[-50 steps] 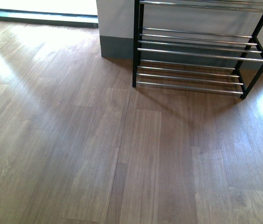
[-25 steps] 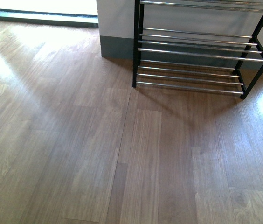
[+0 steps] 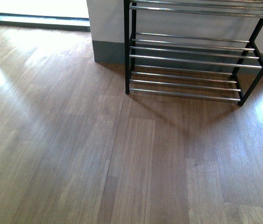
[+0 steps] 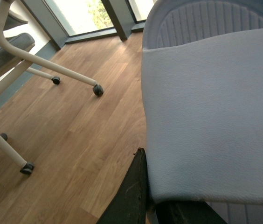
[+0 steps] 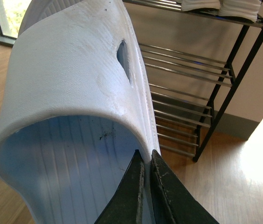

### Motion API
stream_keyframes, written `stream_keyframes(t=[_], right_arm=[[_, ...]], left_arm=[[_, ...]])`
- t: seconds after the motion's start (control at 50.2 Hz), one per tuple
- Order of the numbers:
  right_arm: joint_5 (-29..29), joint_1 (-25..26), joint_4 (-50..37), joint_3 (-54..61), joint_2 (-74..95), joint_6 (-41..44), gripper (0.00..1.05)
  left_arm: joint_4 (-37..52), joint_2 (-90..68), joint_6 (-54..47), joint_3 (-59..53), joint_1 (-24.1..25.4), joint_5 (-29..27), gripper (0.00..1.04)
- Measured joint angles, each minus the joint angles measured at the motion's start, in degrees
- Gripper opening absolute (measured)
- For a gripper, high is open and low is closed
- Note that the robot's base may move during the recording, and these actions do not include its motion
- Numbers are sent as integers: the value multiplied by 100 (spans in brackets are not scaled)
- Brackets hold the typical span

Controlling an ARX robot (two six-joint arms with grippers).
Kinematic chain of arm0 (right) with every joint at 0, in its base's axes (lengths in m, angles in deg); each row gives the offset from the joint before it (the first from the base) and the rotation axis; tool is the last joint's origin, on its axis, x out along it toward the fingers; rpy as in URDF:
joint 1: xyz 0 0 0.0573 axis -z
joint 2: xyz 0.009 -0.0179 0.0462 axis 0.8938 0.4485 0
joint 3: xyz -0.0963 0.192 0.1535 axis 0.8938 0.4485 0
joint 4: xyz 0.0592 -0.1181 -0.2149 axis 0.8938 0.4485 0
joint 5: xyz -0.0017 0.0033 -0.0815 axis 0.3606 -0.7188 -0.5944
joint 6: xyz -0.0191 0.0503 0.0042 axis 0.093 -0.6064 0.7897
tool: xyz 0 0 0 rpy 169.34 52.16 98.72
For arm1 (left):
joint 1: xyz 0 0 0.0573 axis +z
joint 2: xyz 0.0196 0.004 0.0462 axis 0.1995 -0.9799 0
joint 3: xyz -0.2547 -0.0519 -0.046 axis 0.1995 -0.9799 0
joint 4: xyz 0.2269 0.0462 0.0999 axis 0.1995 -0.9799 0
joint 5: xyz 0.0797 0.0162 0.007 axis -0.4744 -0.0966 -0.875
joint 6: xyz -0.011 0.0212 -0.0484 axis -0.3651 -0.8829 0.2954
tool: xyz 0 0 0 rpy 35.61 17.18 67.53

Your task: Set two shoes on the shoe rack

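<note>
The shoe rack [image 3: 194,56] has a black frame and chrome bars; beneath it the floor [image 3: 75,158] is brown wood-grain plank, and behind it the wall [image 3: 106,18] is white over a grey skirting. Each wrist view shows a pale lilac-white slipper [image 5: 75,93] — ribbed insole — and another slipper [image 4: 211,116], against black fingers [image 5: 143,191].

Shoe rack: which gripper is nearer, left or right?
Right, likely. The right gripper, clamping a white slipper, faces the shoe rack; the left gripper, holding a white slipper, sees no rack.
</note>
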Motion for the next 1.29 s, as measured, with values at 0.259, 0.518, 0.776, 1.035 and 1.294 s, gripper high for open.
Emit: stream_keyframes(t=[0.259,0.518,0.776,1.035,1.294], right_arm=[[9,0,0,0,0,2,2],[13,0,0,11,-2,2,2],[15,0,0,11,-2,2,2],[28,0,0,11,-2,2,2],[22,2,0,13,-2,2,2]], left_arm=[[-2,0,13,-2,4,0,2],[-2,2,20,-11,4,-7,2],[-2,2,33,-11,7,-17,2],[-2,4,35,-11,7,-13,2],[-2,2,35,-17,7,-4,2]])
